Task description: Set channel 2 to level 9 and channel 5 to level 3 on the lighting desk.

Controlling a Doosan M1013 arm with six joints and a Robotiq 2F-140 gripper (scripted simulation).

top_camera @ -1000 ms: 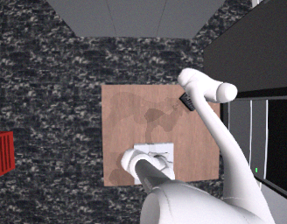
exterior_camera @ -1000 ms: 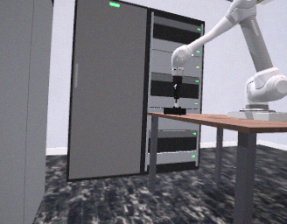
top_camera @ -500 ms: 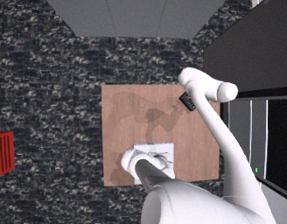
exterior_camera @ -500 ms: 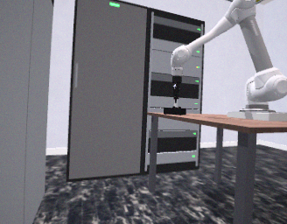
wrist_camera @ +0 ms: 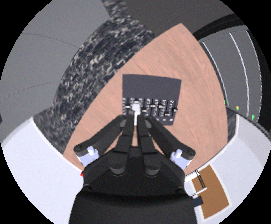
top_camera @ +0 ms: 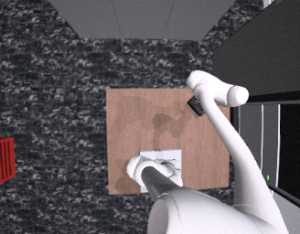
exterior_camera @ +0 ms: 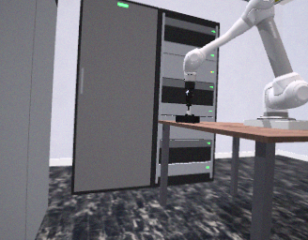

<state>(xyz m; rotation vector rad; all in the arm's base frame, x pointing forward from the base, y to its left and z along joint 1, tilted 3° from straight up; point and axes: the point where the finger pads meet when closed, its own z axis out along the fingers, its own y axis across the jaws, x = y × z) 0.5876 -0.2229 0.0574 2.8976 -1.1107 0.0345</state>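
Observation:
The lighting desk [wrist_camera: 153, 91] [top_camera: 197, 106] [exterior_camera: 187, 119] is a small dark box lying near the far corner of the wooden table [top_camera: 131, 121] [exterior_camera: 256, 131] [wrist_camera: 183, 53]. A row of small pale fader knobs [wrist_camera: 159, 105] runs along its near edge in the wrist view. My gripper [wrist_camera: 135, 108] [exterior_camera: 188, 109] is shut, with nothing between the fingers. It points straight down and its tips rest at the second fader from the left, on or just above the desk. The levels of the faders are too small to read.
A tall server rack [exterior_camera: 188, 96] and a grey cabinet [exterior_camera: 115, 96] stand behind the table. The arm's white base plate [top_camera: 174, 154] sits on the table's near side. A red box [top_camera: 3, 161] stands on the floor far left.

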